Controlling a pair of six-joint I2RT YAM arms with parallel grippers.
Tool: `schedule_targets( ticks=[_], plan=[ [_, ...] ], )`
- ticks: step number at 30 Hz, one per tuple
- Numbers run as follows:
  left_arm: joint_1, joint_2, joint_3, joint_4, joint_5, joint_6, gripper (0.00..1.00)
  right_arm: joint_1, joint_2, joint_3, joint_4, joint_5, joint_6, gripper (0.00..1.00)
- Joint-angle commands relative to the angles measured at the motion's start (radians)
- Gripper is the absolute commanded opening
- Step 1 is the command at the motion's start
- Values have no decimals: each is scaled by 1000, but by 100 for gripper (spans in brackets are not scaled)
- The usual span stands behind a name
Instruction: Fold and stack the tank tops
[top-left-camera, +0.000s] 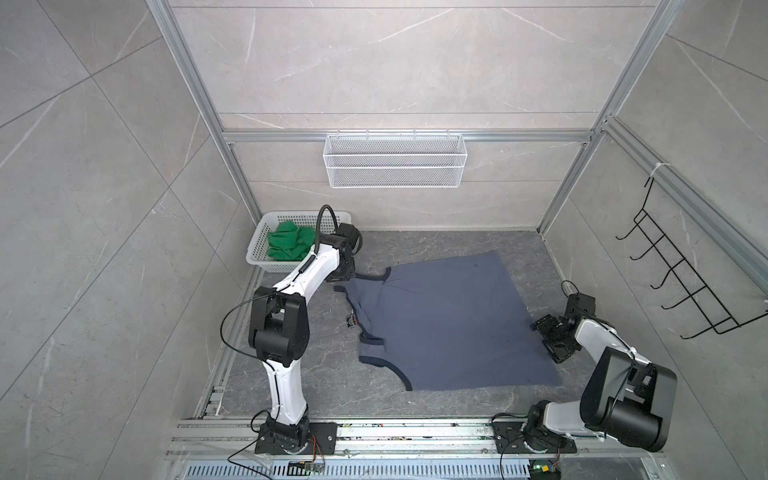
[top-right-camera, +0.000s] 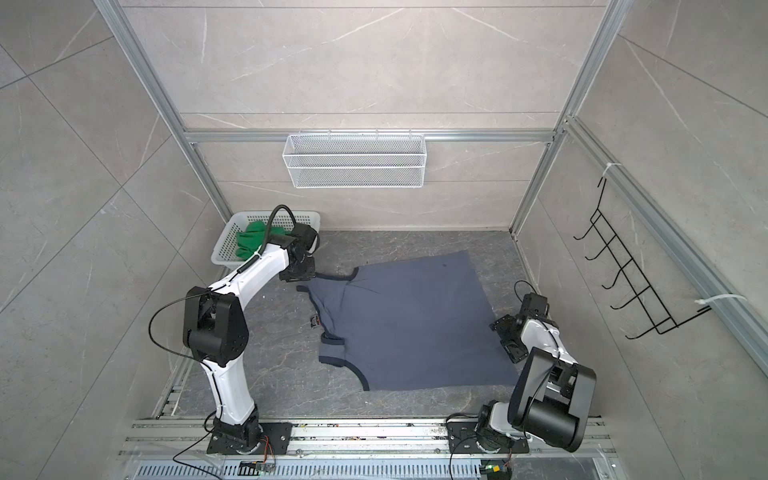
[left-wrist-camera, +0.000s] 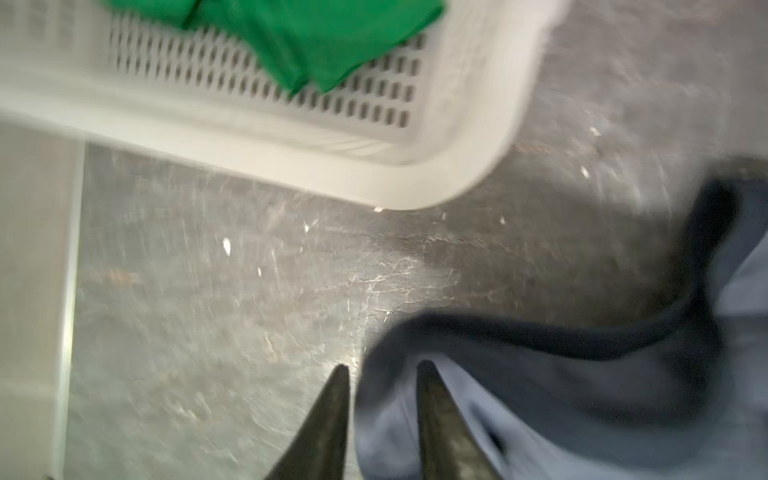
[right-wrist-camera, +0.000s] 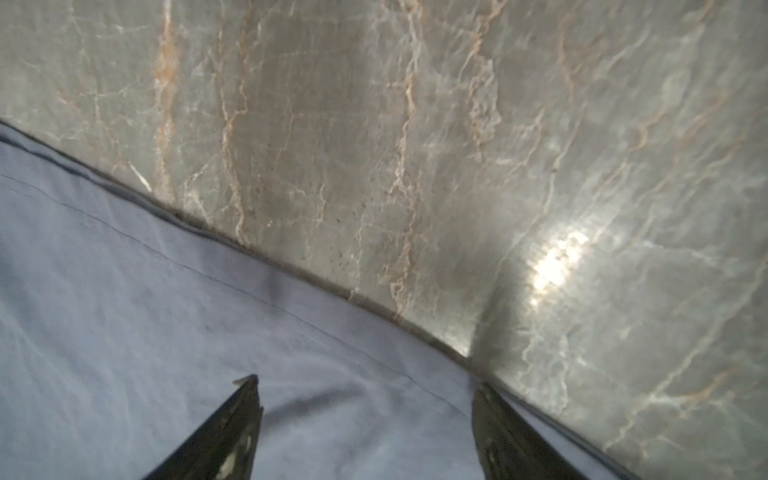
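The slate-blue tank top (top-left-camera: 449, 324) (top-right-camera: 415, 324) lies spread on the dark marbled table, its dark-trimmed straps pointing left. The green tank top (top-left-camera: 286, 245) (top-right-camera: 249, 239) (left-wrist-camera: 316, 37) sits crumpled in a white perforated basket (top-left-camera: 258, 249) (left-wrist-camera: 415, 183) at the back left. My left gripper (top-left-camera: 345, 278) (left-wrist-camera: 384, 368) hovers at the far strap, jaws apart, with the strap's rounded end (left-wrist-camera: 386, 399) showing between the fingers. At the hem on the right side, my right gripper (top-left-camera: 544, 340) (right-wrist-camera: 365, 382) stands wide open just above the blue cloth (right-wrist-camera: 208, 311).
A white wire basket (top-left-camera: 395, 160) hangs on the back rail. A black hook rack (top-left-camera: 681, 282) is fixed to the right wall. A small dark label (top-left-camera: 352, 321) lies at the top's neckline. Aluminium frame posts border the table.
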Motion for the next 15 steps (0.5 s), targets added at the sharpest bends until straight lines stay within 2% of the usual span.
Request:
schedule_targets(
  ticks=[1,3,5,11,15],
  plan=[
    [-24,10,72,-79,-83,15,61,13,-45,-8,-34,-20,-36,81],
    [-44,-21,54,-56,-50,29,72,32,-64,-5,-35,-37,-49,81],
    [-74,-55,44,-57,-22,28,73,59,-85,-3,-35,-56,-58,81],
    [-285,-194,-77,-57,15,-18,73,236,-165,2,-68,-74,-70,80],
    [-424,-221,-201,-105,11,-89,72,360,-212,-11,-86,-62,-56,80]
  ],
)
